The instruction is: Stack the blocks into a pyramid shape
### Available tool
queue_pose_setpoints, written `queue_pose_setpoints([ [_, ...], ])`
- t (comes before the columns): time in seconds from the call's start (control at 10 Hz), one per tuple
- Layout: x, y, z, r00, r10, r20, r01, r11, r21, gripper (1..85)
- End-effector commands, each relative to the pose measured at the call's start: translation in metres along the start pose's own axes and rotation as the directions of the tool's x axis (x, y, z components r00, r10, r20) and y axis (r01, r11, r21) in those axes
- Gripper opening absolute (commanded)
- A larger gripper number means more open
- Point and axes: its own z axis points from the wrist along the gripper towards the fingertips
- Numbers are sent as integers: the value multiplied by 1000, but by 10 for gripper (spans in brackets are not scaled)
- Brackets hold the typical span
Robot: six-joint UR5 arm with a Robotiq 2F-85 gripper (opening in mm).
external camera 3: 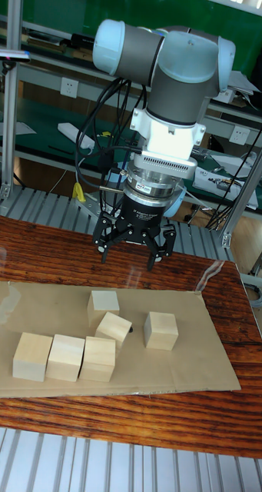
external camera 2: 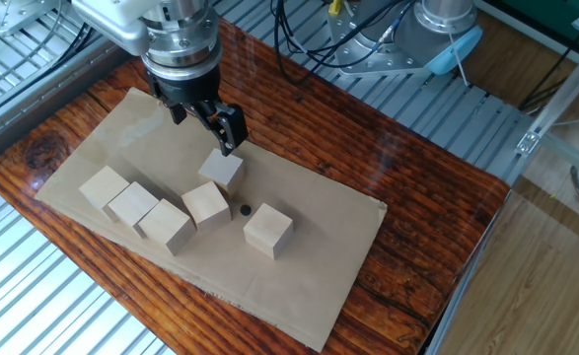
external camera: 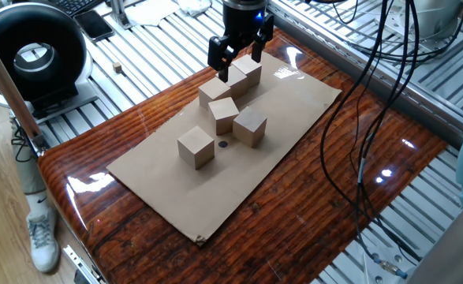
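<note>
I see the gripper (external camera 2: 205, 128) with jaws spread wide, holding nothing, hovering above the cardboard sheet (external camera 2: 309, 212). From the other fixed view, six blocks (external camera 2: 134, 204) lie single-layer on the sheet. Three touch in a row at the gripper's 8 o'clock, nearest block (external camera 2: 221, 169) at 5 o'clock.

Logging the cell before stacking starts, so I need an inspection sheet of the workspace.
Surface: glossy wooden table with a cardboard sheet on it.
Job's things: six blocks, all on the sheet, none stacked; row of three side by side.
Clutter: small dark dot on the sheet.
Grippers: gripper open, empty, above the sheet.
Cables: black cables hang near the table.
Surroundings: round black device, shoe.
</note>
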Motion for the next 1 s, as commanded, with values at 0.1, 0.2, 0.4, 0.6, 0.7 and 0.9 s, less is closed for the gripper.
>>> queue_pose_setpoints([
  [0.1, -30, -3, 0, 984, 132, 119, -134, 991, 6, 10],
  [0.2, -30, -3, 0, 985, 127, 119, -129, 992, 7, 10],
  [0.4, -30, -5, 0, 987, 111, 120, -114, 993, 18, 10],
  [0.6, -19, -11, 1, 993, 55, 101, -57, 998, 15, 10],
  [0.7, 7, 6, 4, 993, 110, 29, -108, 992, -72, 10],
  [0.9, 21, 7, 16, 997, 61, 37, -57, 994, -92, 10],
])
